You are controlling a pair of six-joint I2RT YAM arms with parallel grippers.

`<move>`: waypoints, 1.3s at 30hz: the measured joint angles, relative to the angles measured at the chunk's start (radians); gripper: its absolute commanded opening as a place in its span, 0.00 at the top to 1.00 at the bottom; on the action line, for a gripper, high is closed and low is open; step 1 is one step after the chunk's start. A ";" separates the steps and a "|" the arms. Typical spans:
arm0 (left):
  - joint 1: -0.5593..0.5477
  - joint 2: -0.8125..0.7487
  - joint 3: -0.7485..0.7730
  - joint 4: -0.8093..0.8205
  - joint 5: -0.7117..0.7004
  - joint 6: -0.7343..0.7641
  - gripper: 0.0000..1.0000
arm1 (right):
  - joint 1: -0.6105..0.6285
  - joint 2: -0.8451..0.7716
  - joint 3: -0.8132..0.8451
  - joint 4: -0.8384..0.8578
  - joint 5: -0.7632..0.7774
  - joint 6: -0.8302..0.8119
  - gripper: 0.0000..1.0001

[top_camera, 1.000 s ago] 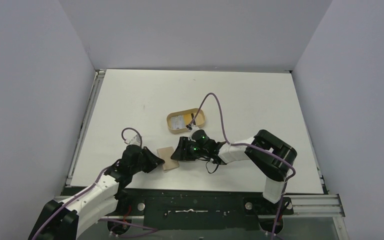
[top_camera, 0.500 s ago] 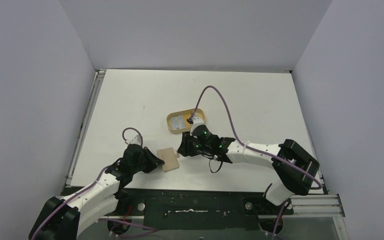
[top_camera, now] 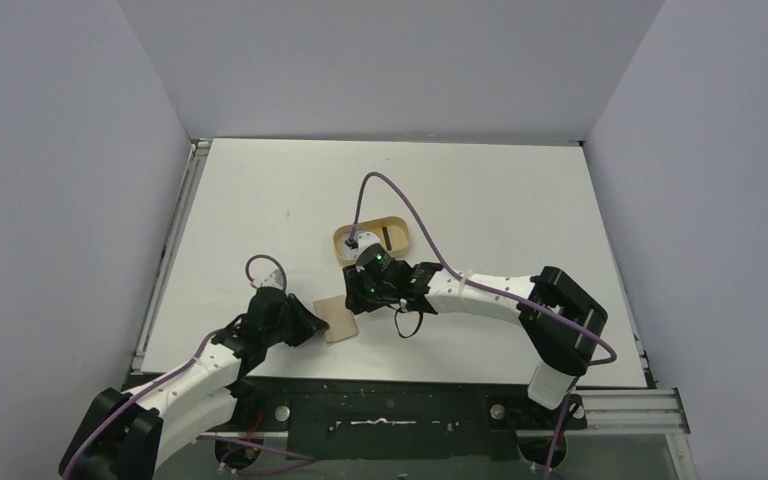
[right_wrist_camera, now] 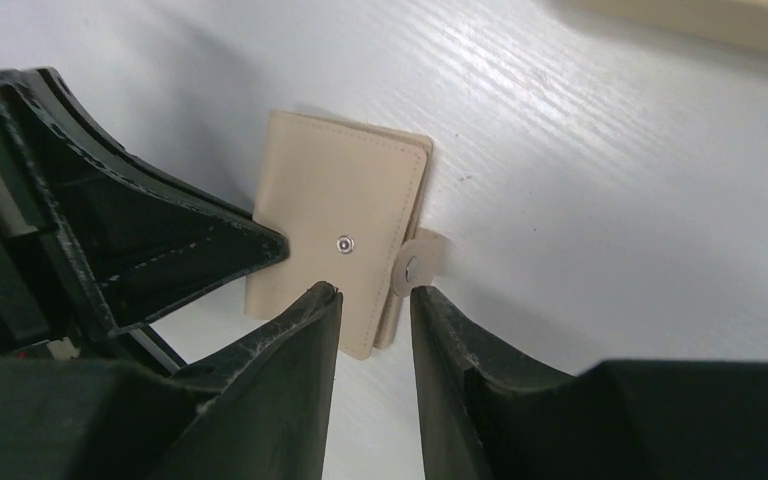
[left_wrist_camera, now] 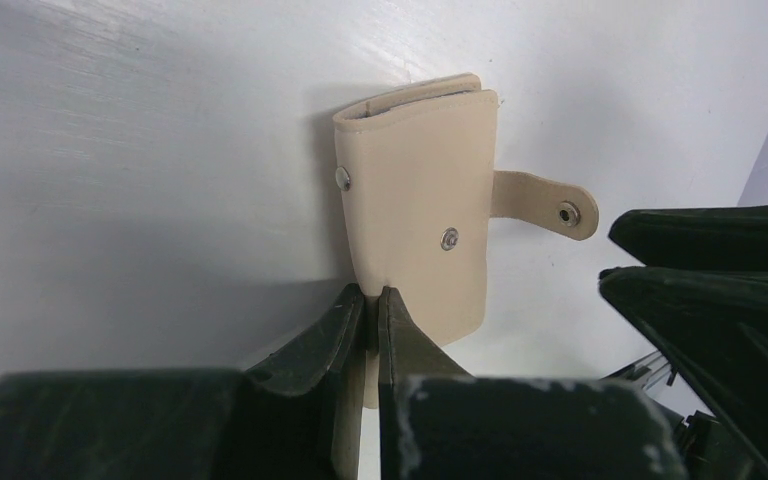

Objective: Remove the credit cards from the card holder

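Observation:
The card holder (top_camera: 338, 318) is a tan folded wallet lying flat near the table's front. In the left wrist view the card holder (left_wrist_camera: 420, 200) has its strap tab (left_wrist_camera: 545, 203) sticking out unsnapped. My left gripper (left_wrist_camera: 372, 295) is shut on the card holder's near edge; it also shows from above (top_camera: 312, 325). My right gripper (right_wrist_camera: 375, 295) is open, jaws a little apart, just above the card holder (right_wrist_camera: 340, 230) at its strap tab (right_wrist_camera: 422, 262). From above, the right gripper (top_camera: 360, 296) sits at the wallet's right side. No credit cards show in the wallet.
An oval tan tray (top_camera: 392, 228) with a raised rim stands just behind the right wrist, partly covered by it. Its rim shows at the top of the right wrist view (right_wrist_camera: 720, 20). Purple cables loop over both arms. Grey walls enclose the table.
My right arm has risen a little and turned, keeping its gripper over the wallet's strap side and covering part of the tray. The left gripper and the wallet have stayed put.

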 measured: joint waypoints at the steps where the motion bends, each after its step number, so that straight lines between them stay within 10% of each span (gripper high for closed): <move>1: 0.000 0.000 0.000 0.000 0.000 0.000 1.00 | 0.002 0.005 0.000 -0.010 0.001 -0.002 0.66; 39: 0.000 0.026 0.011 0.000 0.000 0.001 1.00 | 0.026 0.066 0.080 -0.135 0.043 -0.074 0.62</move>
